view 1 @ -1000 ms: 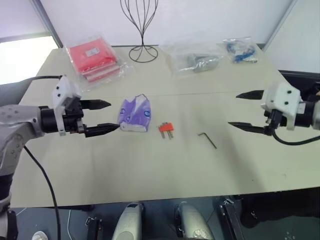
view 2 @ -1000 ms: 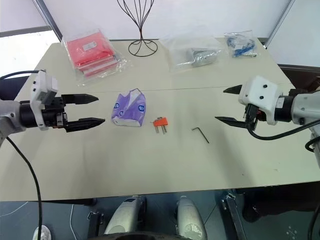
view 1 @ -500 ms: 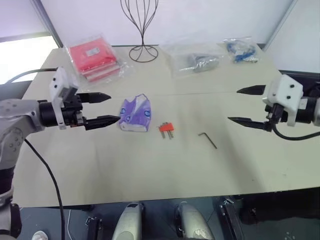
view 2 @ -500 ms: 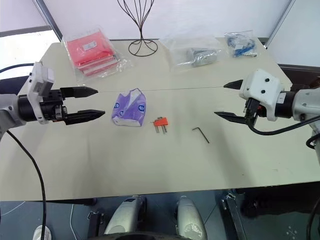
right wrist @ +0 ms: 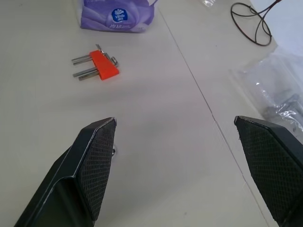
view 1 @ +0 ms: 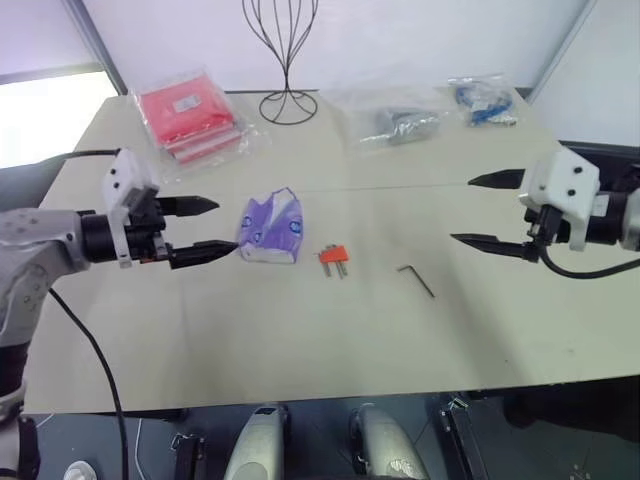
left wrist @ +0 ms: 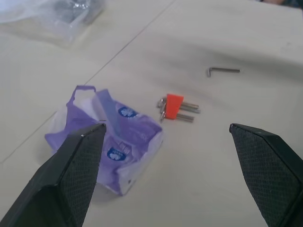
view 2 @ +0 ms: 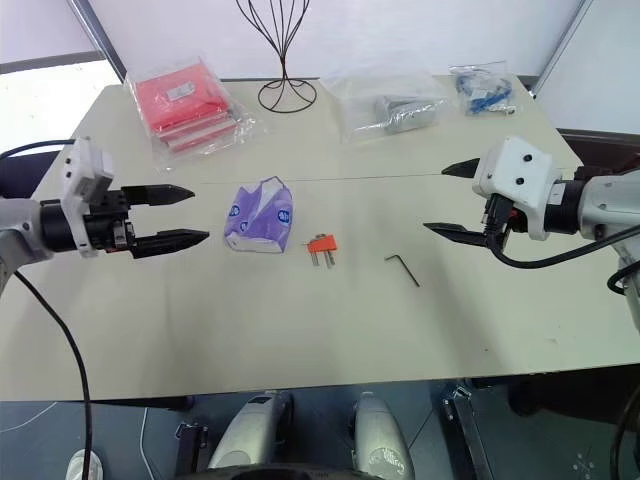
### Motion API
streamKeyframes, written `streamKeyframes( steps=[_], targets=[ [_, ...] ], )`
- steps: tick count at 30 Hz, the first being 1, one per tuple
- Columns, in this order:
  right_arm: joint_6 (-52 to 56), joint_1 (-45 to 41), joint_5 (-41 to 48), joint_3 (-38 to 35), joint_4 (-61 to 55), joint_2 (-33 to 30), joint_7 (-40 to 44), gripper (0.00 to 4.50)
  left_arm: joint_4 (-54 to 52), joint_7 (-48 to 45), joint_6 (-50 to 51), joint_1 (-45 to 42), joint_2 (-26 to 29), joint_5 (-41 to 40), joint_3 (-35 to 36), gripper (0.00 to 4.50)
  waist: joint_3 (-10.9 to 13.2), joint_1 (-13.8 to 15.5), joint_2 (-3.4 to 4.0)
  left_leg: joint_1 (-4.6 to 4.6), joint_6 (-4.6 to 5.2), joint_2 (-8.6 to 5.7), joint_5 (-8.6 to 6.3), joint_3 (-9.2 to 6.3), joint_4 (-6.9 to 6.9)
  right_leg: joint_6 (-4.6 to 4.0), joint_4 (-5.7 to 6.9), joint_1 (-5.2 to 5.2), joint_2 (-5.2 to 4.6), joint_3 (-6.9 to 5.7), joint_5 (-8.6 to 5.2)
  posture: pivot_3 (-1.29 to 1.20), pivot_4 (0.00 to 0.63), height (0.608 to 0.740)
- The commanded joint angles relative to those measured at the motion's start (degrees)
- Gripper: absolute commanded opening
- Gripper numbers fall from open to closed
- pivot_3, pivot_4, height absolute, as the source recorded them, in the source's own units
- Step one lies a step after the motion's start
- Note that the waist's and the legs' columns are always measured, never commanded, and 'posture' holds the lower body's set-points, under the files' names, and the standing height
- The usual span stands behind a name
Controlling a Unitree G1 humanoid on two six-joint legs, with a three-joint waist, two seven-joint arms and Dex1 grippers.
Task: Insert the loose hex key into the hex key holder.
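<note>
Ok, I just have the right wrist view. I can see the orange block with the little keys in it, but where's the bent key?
Observer: The loose key lies flat on the table, to the right of the orange holder and apart from it.
Operator: Is my other arm holding something?
Observer: No. The left gripper hangs beside the purple tissue pack, jaws open and empty.
Operator: Anything red back there?
Observer: Yes, red packets lie at the far left corner.
</note>
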Motion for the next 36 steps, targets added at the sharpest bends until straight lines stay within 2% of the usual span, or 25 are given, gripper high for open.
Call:
streamKeyframes(
  steps=[1, 9, 14, 18, 23, 31, 36],
  targets=[
    [0.4, -1.7, 0.8, -0.8, -1.5, -0.1, -0.5, 4.15, -1.4, -0.9, -2.4, 0.6, 1.0, 1.5, 0.1, 4.37, 0.0, 0.0, 0.0, 0.0, 0.0, 0.0, 0.0, 0.0, 0.0, 0.0, 0.0, 0.0, -0.01, 0.0, 0.0, 0.0, 0.15, 0.74],
    [1.0, -2.2, 1.2, -0.4, -1.9, 0.3, -1.0, 4.15, 0.1, 0.8, -1.7, -0.4, -0.6, 2.9, -1.5, 4.37, 0.0, 0.1, 0.0, 0.0, 0.0, 0.0, 0.0, 0.0, 0.04, 0.0, 0.01, 0.02, -0.02, 0.0, 0.0, 0.0, 0.15, 0.74],
    [1.1, -2.5, 1.2, -0.1, -1.9, 0.5, -1.2, 4.15, 2.0, -0.8, -7.7, -0.1, -1.1, 7.9, -5.8, 4.37, 0.0, 0.0, 0.02, -0.01, 0.0, 0.0, 0.0, 0.0, 0.06, 0.01, 0.03, 0.01, 0.01, 0.0, 0.01, 0.0, 0.15, 0.74],
    [1.0, -2.8, 1.1, 0.4, -1.9, 0.9, -1.5, 4.15, 7.4, -2.1, -13.9, -1.6, -2.8, 13.0, -10.0, 4.37, 0.0, 0.0, 0.02, -0.01, 0.0, 0.0, 0.0, 0.02, 0.09, 0.01, 0.07, 0.0, 0.04, 0.0, 0.01, 0.0, 0.15, 0.74],
    [1.3, -2.7, 1.2, 0.6, -2.8, 1.6, -2.2, 4.15, 20.3, -1.2, -21.0, -7.4, -8.8, 19.8, -15.2, 4.37, 0.0, 0.2, 0.02, -0.1, 0.01, -0.02, 0.0, 0.08, 0.29, 0.02, 0.15, 0.02, 0.08, -0.09, 0.01, 0.0, 0.15, 0.74],
    [2.5, -1.8, 1.3, -0.5, -4.7, 2.0, -3.6, 4.15, 36.0, -0.1, -33.2, -14.0, -16.6, 28.1, -19.2, 4.37, 0.0, 0.2, 0.02, -0.42, 0.06, -0.03, -0.03, 0.05, 0.52, 0.1, 0.29, -0.21, 0.08, -0.11, 0.06, 0.0, 0.15, 0.74],
    [3.1, -1.3, 1.2, -1.0, -5.6, 2.0, -4.3, 4.15, 42.2, 0.0, -37.9, -16.3, -19.7, 30.7, -20.0, 4.37, 0.0, 0.2, 0.02, -0.46, 0.06, -0.05, -0.03, 0.02, 0.57, 0.14, 0.33, -0.23, 0.07, -0.11, 0.08, 0.0, 0.15, 0.74]
  ],
)
